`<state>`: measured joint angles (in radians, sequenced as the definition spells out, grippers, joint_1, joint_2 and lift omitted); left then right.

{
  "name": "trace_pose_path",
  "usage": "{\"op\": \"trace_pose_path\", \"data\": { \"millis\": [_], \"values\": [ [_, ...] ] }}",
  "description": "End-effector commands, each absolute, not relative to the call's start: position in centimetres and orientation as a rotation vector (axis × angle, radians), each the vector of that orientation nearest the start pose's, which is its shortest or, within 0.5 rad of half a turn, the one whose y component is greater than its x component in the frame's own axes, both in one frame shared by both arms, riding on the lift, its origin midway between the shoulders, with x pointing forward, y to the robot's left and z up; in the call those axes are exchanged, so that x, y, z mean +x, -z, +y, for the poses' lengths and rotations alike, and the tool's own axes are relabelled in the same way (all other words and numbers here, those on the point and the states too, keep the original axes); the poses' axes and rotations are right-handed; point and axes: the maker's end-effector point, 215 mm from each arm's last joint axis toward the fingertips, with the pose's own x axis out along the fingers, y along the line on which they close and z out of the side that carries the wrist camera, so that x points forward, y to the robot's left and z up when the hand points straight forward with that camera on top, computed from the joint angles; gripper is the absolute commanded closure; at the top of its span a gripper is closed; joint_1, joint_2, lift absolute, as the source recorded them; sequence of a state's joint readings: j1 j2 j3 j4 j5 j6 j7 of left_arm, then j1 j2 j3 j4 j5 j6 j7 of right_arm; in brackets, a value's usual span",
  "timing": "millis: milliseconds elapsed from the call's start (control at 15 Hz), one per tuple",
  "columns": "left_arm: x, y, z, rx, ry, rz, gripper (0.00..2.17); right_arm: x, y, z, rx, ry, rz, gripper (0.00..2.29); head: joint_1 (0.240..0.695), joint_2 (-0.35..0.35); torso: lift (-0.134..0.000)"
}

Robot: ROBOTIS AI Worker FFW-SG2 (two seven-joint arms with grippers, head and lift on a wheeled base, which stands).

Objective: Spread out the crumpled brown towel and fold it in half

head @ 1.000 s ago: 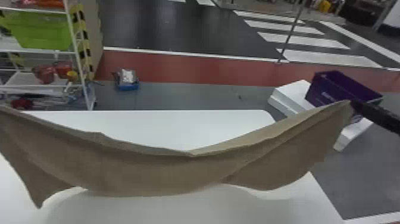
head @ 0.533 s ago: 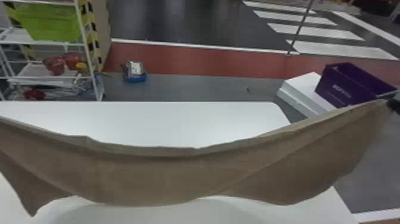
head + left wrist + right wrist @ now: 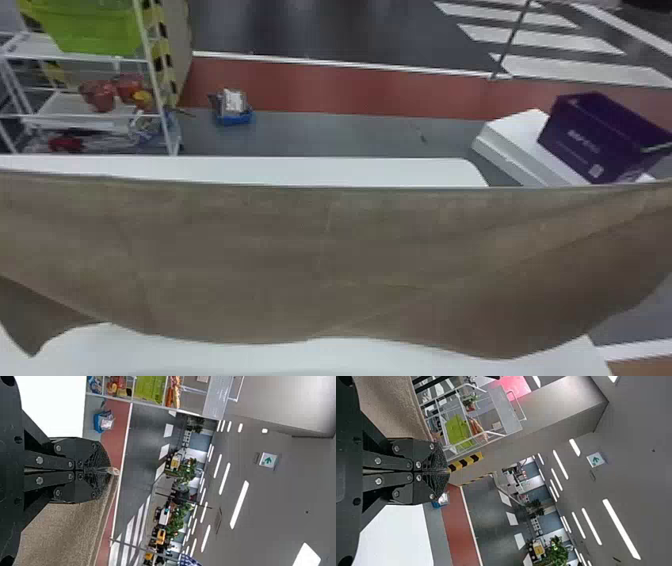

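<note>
- The left gripper, seen in its wrist view, has its two black fingers closed together, with a bit of the brown towel pinched at their tips; the cloth falls away beside them.
- At the left of the head view, a white wire rack holds a green bin on an upper shelf and red containers lower down.
- Just beside the rack, on the gray floor, sits a small blue tray with something pale in it.
- The towel hangs stretched across the whole head view, raised in front of the white table. Its top edge runs nearly straight; its lower edge is wavy, dipping to a point at the left, and a slanting crease crosses its right half. The table shows beyond its top edge and below its lower one.
- Past the table's far right corner are white blocks, with a purple bin on them.
- The right gripper, in its wrist view, also has its fingers closed, holding the towel's other end at their tips.
</note>
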<state>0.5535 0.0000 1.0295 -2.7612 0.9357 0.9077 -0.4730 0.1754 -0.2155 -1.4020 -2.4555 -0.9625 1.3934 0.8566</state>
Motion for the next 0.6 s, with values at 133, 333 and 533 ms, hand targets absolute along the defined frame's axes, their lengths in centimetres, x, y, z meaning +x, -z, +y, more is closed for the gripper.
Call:
{"op": "trace_pose_path", "data": {
  "millis": [133, 333, 533],
  "values": [
    [34.3, 13.9, 36.0, -0.27, 0.187, 0.078, 1.88, 33.0, 15.8, -45.4, 0.426, -0.269, 0.258, 1.45, 0.689, -0.183, -0.123],
    [38.1, 22.4, 33.7, -0.321, 0.169, 0.327, 1.88, 41.3, 24.3, -43.3, 0.42, -0.248, 0.403, 1.48, 0.695, -0.172, -0.123],
    [41.5, 25.7, 32.7, -0.297, 0.148, 0.373, 1.88, 46.4, 26.6, -42.9, 0.34, -0.224, 0.345, 1.48, 0.695, -0.142, -0.123]
  ]
}}
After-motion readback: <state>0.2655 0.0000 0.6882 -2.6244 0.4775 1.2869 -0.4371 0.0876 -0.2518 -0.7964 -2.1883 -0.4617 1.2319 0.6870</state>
